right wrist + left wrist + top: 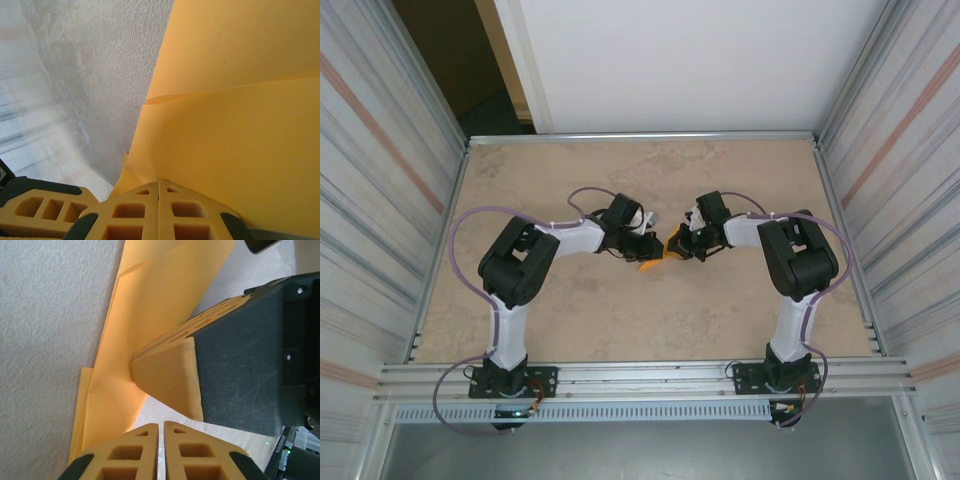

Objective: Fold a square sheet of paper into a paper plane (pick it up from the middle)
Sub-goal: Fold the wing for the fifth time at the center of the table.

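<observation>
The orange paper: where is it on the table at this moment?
In the top view the orange paper sits near the middle of the table, between the left gripper and the right gripper, whose tips nearly meet at it.

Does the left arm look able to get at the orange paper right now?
Probably, at its near edge: the paper lies just beside the left hand, nothing between, but the right hand stands straight ahead.
</observation>
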`<state>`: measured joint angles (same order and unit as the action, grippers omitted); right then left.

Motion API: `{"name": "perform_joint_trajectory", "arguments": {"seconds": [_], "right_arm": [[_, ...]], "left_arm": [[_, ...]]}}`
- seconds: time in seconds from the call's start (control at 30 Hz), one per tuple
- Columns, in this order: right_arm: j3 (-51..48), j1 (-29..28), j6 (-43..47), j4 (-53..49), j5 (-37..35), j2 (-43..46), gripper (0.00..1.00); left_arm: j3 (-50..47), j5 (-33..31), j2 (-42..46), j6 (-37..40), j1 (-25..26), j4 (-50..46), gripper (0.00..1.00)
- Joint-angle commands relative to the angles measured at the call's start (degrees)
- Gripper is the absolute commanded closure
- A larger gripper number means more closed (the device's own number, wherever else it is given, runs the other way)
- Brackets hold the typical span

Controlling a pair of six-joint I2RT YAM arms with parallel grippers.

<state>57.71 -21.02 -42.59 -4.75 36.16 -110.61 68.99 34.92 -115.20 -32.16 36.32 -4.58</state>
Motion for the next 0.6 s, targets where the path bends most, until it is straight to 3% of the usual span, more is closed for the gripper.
{"name": "perform_joint_trajectory", "arguments": {"seconds": [0.0,0.57], "right_arm": [[-0.9,0.8,2.1,-6.4,-7.0,-4.2,1.00],[2.1,1.1,4.3,-14.1,-12.0,-6.6,1.00]], "left_arm": [[1.5,0.4,-1.7,3.0,-0.3,-4.4,0.88],[-2.4,0.9,-2.2,5.1,-2.2,-6.9,0.89]]}}
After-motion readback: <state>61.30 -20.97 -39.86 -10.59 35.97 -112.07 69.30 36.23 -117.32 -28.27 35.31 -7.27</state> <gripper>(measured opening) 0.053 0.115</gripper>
